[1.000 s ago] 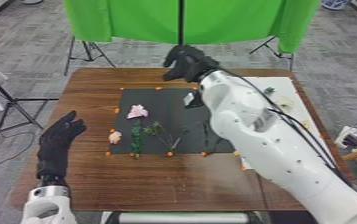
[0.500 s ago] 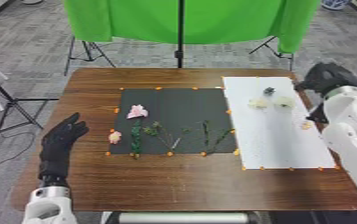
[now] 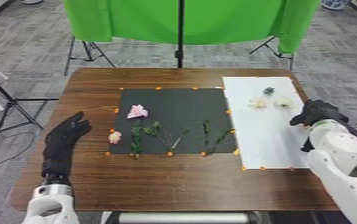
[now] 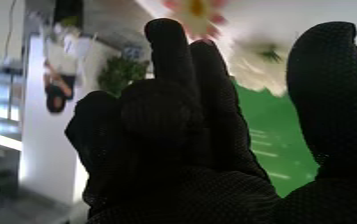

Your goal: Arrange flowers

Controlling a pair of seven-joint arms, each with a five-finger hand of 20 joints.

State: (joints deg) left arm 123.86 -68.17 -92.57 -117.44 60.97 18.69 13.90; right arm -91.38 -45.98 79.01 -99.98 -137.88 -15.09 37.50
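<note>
Two white robot arms in black gloves reach over a brown wooden table with flowers. The right hand (image 3: 321,113) is over the far-right part of a white sheet (image 3: 285,150), fingers loosely extended, thumb standing apart, gripping nothing. To the left of its fingers, near but not touching, lie two pale flowers (image 3: 258,103) and a small dark flower (image 3: 269,91). The right wrist view shows a blurred pink-petalled flower (image 4: 197,9) beyond the fingertips. The left hand (image 3: 63,134) is open and empty, its fingers pointing away from the robot. To the right of those fingers, a small pale-pink flower (image 3: 114,137) lies at a black mat's (image 3: 174,100) left edge; farther right, on the mat, are a pink flower (image 3: 137,111) above a green stem (image 3: 136,140), then leafy sprigs (image 3: 154,129).
</note>
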